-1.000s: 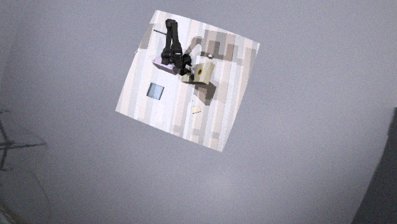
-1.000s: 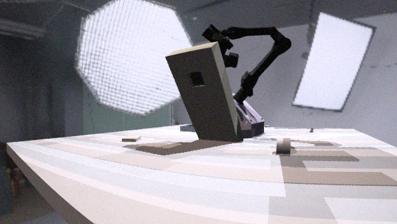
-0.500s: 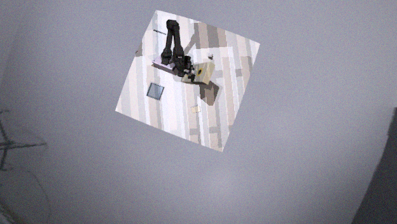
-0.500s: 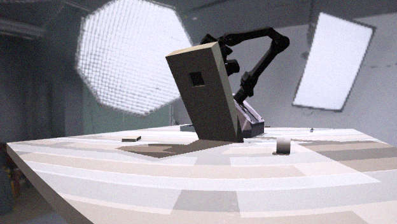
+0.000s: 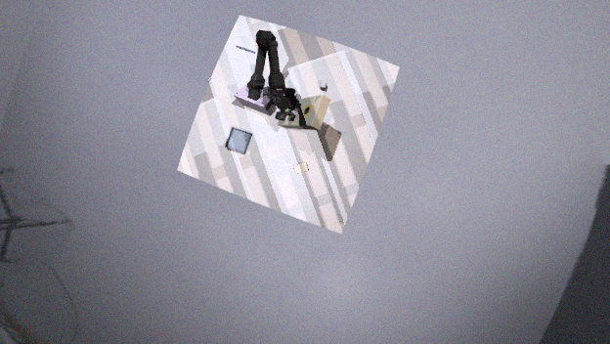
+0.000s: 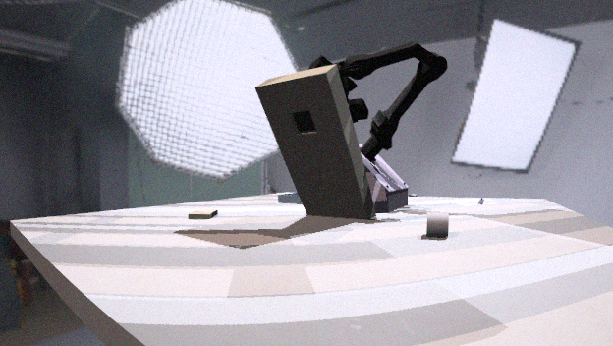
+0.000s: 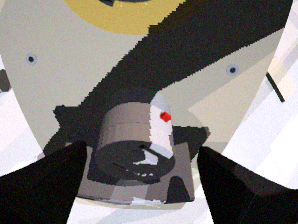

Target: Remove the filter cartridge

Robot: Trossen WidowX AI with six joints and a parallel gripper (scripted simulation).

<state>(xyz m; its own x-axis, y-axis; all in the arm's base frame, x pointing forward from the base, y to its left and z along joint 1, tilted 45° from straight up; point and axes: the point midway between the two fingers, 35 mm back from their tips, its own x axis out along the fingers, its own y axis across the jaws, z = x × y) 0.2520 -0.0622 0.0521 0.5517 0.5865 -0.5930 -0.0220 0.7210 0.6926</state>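
Observation:
The filter cartridge point(image 7: 122, 125), a grey-brown cylinder with a red mark and slots on its near end, is out of the panel's round opening. It sits below the yellow ring point(image 5: 307, 110) point(image 7: 132, 26), over a grey-brown piece point(image 7: 185, 167) at the panel's lower front; the contact beneath it is unclear. The service panel point(image 5: 320, 113) point(image 6: 314, 162) point(image 7: 25, 100) leans back. My gripper point(image 7: 142, 152) is open, its fingertips on either side of the cartridge with visible gaps; it grips nothing. The tray point(image 5: 239, 141) point(image 6: 290, 198), blue-grey and square, lies apart from the panel.
A purple sloped box point(image 5: 251, 102) point(image 6: 385, 172) stands near the arm's base. A small cylinder point(image 5: 323, 86) point(image 6: 437, 225) stands beside the panel. A flat beige block point(image 5: 301, 167) point(image 6: 202, 214) lies farther out on the table, and a thin dark rod point(image 5: 245, 49) lies near one corner.

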